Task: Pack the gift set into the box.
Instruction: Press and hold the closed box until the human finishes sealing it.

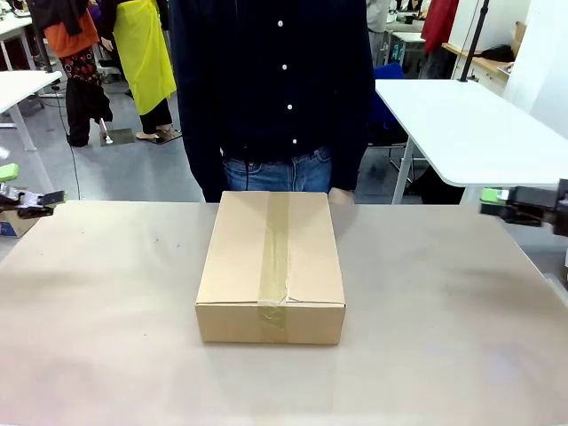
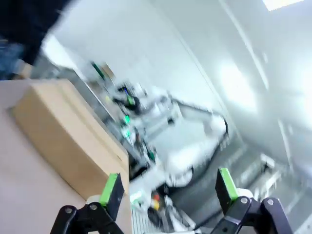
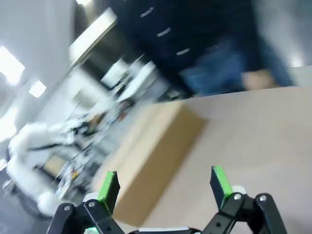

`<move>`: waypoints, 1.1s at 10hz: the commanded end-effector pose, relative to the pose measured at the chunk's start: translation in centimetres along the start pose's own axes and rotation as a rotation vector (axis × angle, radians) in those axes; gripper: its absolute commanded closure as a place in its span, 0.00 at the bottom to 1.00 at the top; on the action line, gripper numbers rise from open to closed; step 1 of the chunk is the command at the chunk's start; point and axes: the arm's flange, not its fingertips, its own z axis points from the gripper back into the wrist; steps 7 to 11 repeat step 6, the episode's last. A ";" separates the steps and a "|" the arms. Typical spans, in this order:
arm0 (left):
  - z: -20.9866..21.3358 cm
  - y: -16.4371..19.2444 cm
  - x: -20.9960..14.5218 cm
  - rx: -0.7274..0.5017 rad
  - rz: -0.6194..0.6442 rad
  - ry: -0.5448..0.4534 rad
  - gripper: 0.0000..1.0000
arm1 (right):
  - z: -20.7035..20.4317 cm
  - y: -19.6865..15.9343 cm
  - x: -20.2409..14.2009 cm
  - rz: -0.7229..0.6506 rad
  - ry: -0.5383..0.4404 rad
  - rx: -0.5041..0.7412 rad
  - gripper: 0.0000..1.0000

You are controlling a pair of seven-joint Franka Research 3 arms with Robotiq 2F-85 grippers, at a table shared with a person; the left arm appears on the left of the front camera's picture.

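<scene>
The brown cardboard box lies in the middle of the table with its flaps closed and a strip of tape along its top. The gift set is out of view. My left gripper hovers at the table's far left edge, away from the box; in its own view the left gripper stands open with nothing between the fingers, the box ahead on the left. My right gripper sits at the far right edge. In the right wrist view my right gripper is open and the box lies beyond it.
A person in a dark buttoned shirt and jeans stands at the far side right behind the box. The tabletop is bare on both sides of the box. White tables stand farther back.
</scene>
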 end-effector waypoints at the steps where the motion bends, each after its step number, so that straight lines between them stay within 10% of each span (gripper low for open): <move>1: -3.5 -0.9 0.5 -0.062 -0.066 0.151 0.00 | -2.1 1.8 0.5 0.031 0.062 0.145 0.00; 11: -3.5 -0.9 0.5 -0.062 -0.066 0.151 0.00 | -2.1 1.8 0.5 0.031 0.062 0.145 0.00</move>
